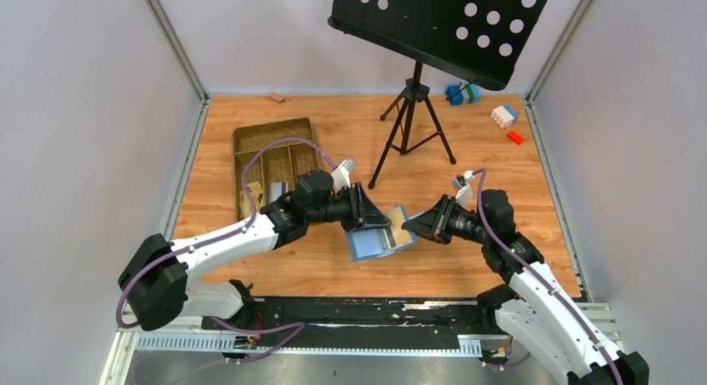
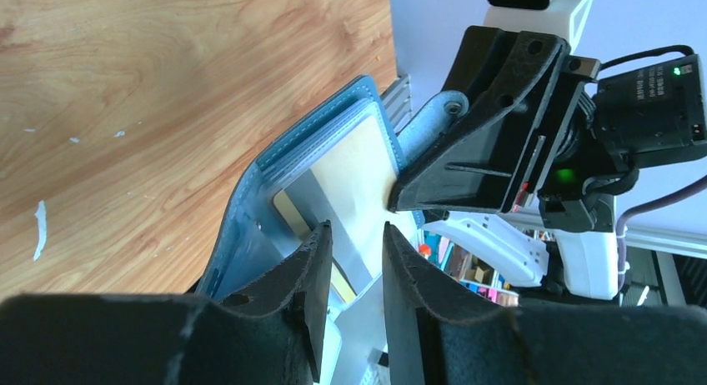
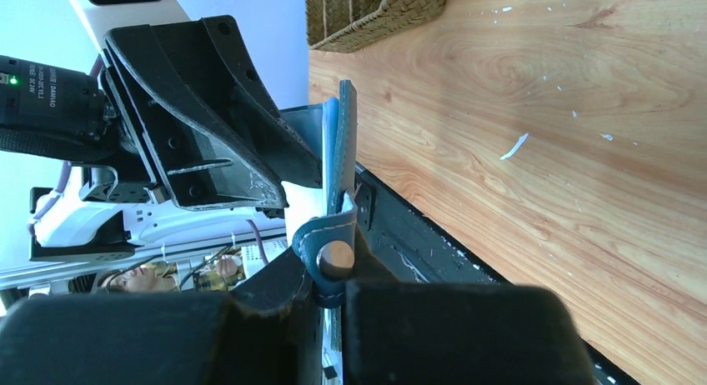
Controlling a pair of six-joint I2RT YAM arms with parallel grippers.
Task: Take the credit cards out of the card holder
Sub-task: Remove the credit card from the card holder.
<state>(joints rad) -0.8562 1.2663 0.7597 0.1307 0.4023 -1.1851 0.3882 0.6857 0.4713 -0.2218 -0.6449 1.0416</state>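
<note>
Top: card holder (image 1: 379, 239) is off the table (image 1: 500, 193), held open between the two arms near the front edge, blue outside, tan panel facing up. left gripper (image 1: 364, 212) is on its left edge, right gripper (image 1: 414, 225) on its right edge. Brown tray (image 1: 275, 164) sits well to the back-left. Music stand (image 1: 417, 85) is mid-back, toy blocks (image 1: 503, 114) in the far right corner.

Left wrist: holder (image 2: 333, 143) is tilted and folded open, with clear pockets over a cream lining. gold credit card (image 2: 329, 203) sticks out of a pocket and runs down behind the left gripper's fingers. Jaws are narrow but visibly apart, with no card between them. Right gripper (image 2: 492, 135) is clamped on the holder's far edge.

Right wrist: holder (image 3: 342, 152) is edge-on and upright. Its snap tab sits between the fingers of the right gripper (image 3: 333, 293), which is closed tight on it. Left gripper (image 3: 208, 127) is against the holder's inner face. Tray corner (image 3: 375, 10) is at the top.
</note>
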